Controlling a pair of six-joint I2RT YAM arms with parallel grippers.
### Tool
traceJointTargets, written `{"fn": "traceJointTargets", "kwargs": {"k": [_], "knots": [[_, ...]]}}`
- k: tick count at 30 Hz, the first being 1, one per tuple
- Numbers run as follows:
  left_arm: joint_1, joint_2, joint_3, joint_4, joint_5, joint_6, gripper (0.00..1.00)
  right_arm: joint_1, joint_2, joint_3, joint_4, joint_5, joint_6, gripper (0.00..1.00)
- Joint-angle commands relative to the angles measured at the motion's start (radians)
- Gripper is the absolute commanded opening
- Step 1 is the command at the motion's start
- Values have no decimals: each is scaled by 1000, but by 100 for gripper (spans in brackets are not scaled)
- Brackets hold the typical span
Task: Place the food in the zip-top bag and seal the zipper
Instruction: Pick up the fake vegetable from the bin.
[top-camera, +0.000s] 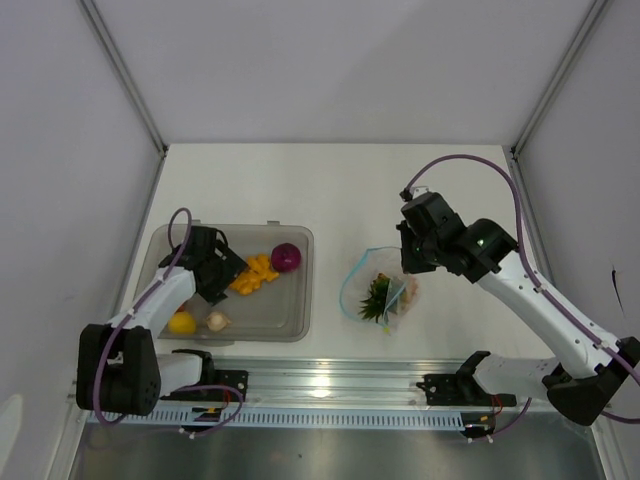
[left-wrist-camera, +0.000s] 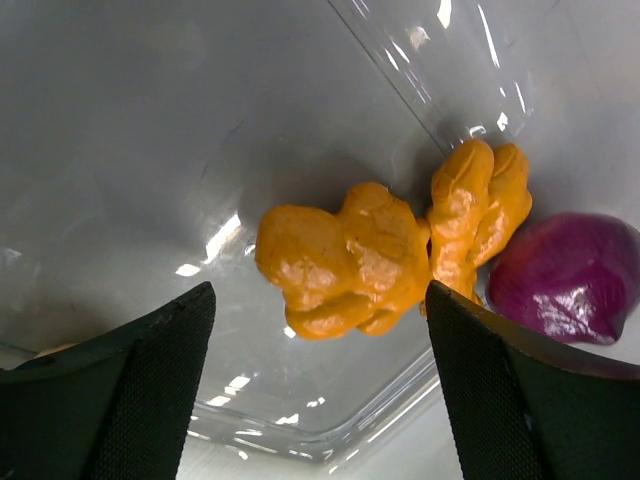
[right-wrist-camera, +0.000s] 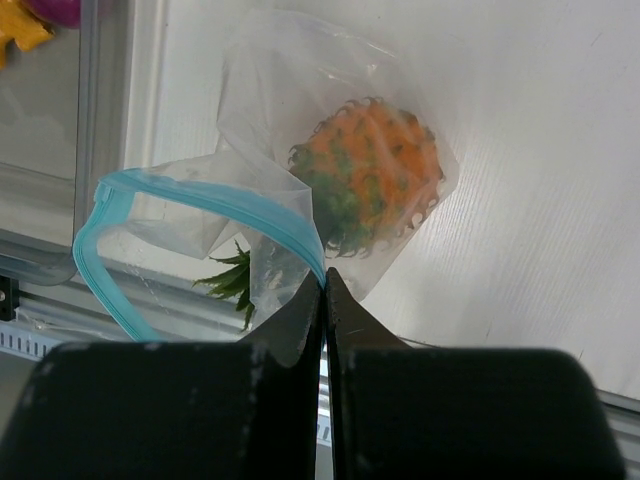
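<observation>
- The left gripper (top-camera: 228, 270) hangs low inside the grey tub (top-camera: 305, 300), its jaws spread wide and holding nothing.
- In the left wrist view, its two black fingers (left-wrist-camera: 150, 390) frame a lumpy orange piece (left-wrist-camera: 345, 260) that lies on the tub floor just ahead of the tips. No contact with either finger shows.
- A second orange piece (left-wrist-camera: 478, 225) sits ahead and to the right of the gripper, touching the first.
- The purple onion (left-wrist-camera: 568, 278) lies farther right, just beside that second piece and outside the span of the jaws.
- The yellow lemon (top-camera: 182, 322) and the garlic bulb (top-camera: 216, 321) rest side by side behind the gripper, back toward the arm's base, at the near wall of the tub.
- The zip-top bag (top-camera: 392, 300) lies on the white table (top-camera: 300, 180), just right of the tub and directly below the right gripper (right-wrist-camera: 324, 288).
- The right gripper's jaws are pinched together on the bag's mouth edge, right at the zipper (right-wrist-camera: 200, 195).
- From that pinch the light-blue zipper curves away to the gripper's left in an open loop, so the mouth gapes.
- The leafy piece (right-wrist-camera: 370, 170), orange with green, sits inside the bag just ahead of the fingertips. Its spiky green leaves show through the plastic to the left of the tips.
</observation>
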Motion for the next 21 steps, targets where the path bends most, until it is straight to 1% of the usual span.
{"fn": "traceJointTargets", "kwargs": {"k": [1,7,9,12,13,15,16,19,20,21], "knots": [[14,28,-9,86,-24,-33,85,14,7,19,22,3,1,0],[17,51,-56,181,-15,-54,77,25,15,21,21,3,4,0],[17,56,-67,193,-10,-63,77,29,15,21,21,3,4,0],[17,56,-96,221,-9,-71,66,31,15,18,24,5,4,0],[17,54,-101,227,-9,-74,65,31,15,16,25,6,3,0],[17,50,-107,233,-12,-74,58,32,15,15,27,5,6,0],[17,47,-110,236,-12,-73,57,34,13,12,27,5,7,0],[17,31,-118,244,-9,-71,42,36,15,7,30,3,10,0],[17,18,-122,244,-12,-73,35,37,13,7,28,5,12,0],[17,10,-124,239,-16,-70,35,39,13,9,30,6,14,0]]}}
